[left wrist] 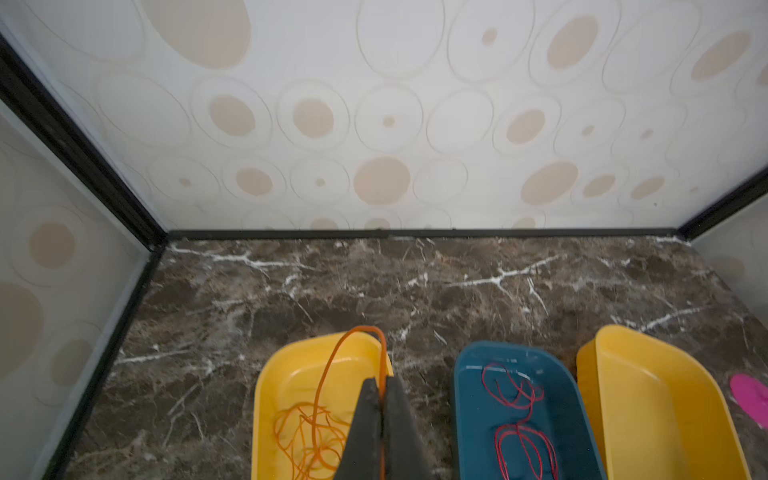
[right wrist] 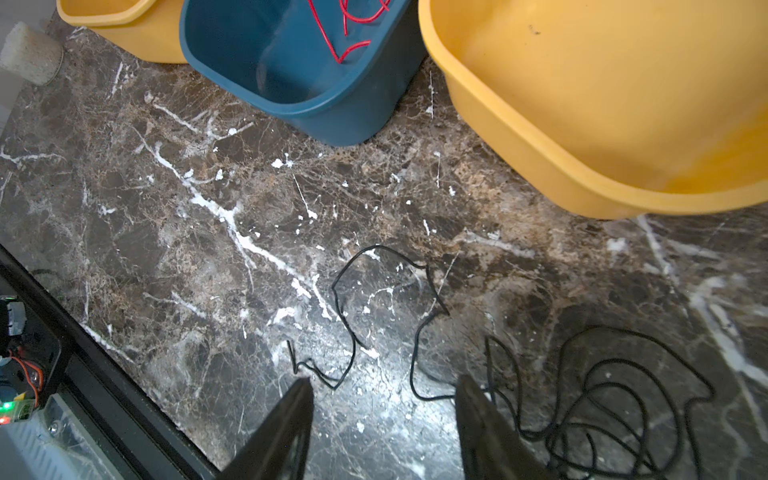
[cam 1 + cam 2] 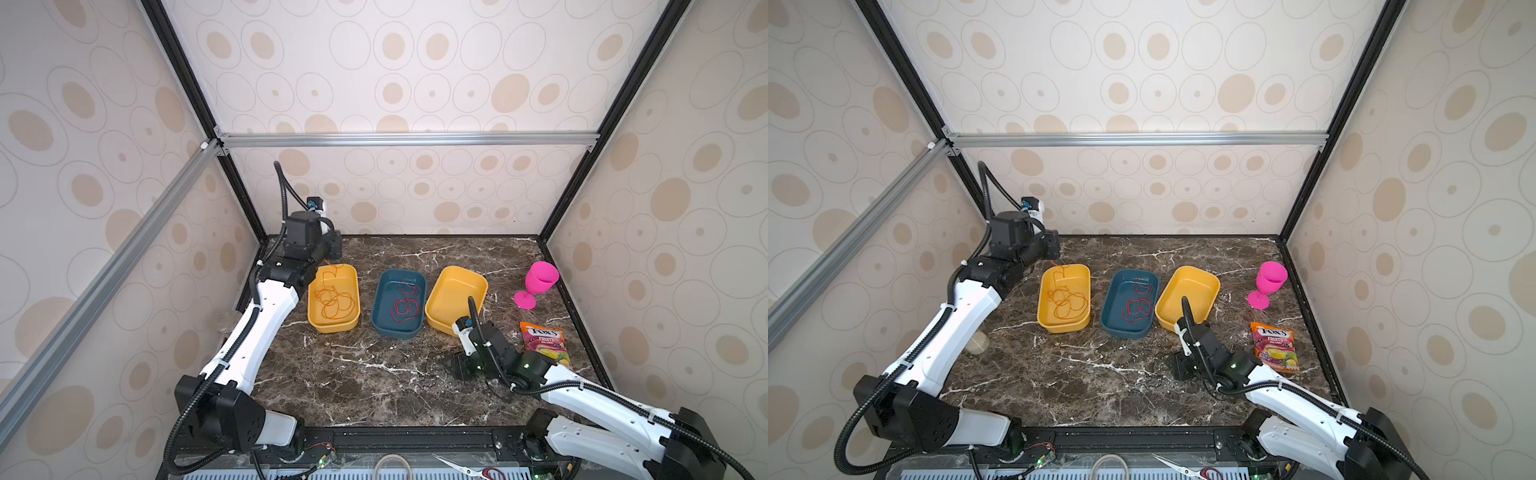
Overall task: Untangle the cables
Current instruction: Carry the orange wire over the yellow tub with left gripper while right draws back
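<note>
Counting three trays in a row across the bench: blue tray in the middle, left yellow tray at its 9 o'clock, right yellow tray at its 3 o'clock.

Counting three cables, one of each colour. Finding the orange cable coiling in the left yellow tray, with one strand rising toward that tray's 12 o'clock rim. Clenching the left jaws on that strand, pressed together with only the wire between them. Finding the red cable looping inside the blue tray, clear of both arms. Finding the black cable sprawling loose on the bare bench at 6 o'clock of the right yellow tray, inside no tray. Holding the right jaws released and spread low over the bench, straddling part of the black cable without gripping it.

Counting one pink goblet standing at 3 o'clock of the right yellow tray, and one candy bag lying flat at the goblet's 6 o'clock.
</note>
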`<state>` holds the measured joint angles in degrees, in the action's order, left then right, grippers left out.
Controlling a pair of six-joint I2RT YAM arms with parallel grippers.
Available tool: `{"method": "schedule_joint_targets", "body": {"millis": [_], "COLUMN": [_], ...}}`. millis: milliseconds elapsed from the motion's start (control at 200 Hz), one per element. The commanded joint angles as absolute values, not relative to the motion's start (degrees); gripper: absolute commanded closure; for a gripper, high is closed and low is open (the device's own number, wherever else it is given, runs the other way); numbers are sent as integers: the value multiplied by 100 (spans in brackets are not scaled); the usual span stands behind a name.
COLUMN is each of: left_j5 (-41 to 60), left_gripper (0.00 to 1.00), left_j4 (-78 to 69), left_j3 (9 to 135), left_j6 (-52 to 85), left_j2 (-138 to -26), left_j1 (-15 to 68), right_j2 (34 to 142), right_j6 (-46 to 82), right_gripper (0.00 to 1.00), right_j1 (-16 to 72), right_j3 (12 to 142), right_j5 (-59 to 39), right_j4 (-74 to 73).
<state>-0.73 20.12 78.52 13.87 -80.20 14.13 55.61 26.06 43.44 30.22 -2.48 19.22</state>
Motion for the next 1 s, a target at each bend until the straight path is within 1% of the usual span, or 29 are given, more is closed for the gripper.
{"method": "schedule_joint_targets", "body": {"millis": [0,150,230,365,485,635,735,825,995], "left_j5": [127,91,-92,-151,26,-10,-50,-96,-302], "left_gripper": [100,100,100,100,100,100,82,68,53], "left_j4": [1380,1120,1056,988,853,882,1042,1037,1223], "left_j3": [7443,6801,6536,6269,6097,5944,6009,6021,6144], "left_j6": [1657,1861,1823,1800,1904,2053,2073,2053,1923], "left_j2": [-7905,-8103,-8359,-8852,-9104,-9380,-9474,-9359,-9038], "left_j1": [1371,1225,1195,1157,1143,1124,1107,1107,1107], "right_j2": [5637,5729,5755,5808,5868,5881,5889,5922,5894], "right_j6": [2589,2595,2597,2609,2641,2672,2671,2656,2694], "right_gripper": [43,43,44,44,44,44,44,44,44], "right_j1": [4345,4346,4349,4350,4351,4349,4350,4348,4350], "right_j3": [2988,2979,2962,2962,2946,2946,2953,2987,3125], "right_j5": [-158,-159,-145,-30,17,52,78,92,176], "right_j4": [1973,1950,1942,2004,2013,1998,2021,2056,2256]}}
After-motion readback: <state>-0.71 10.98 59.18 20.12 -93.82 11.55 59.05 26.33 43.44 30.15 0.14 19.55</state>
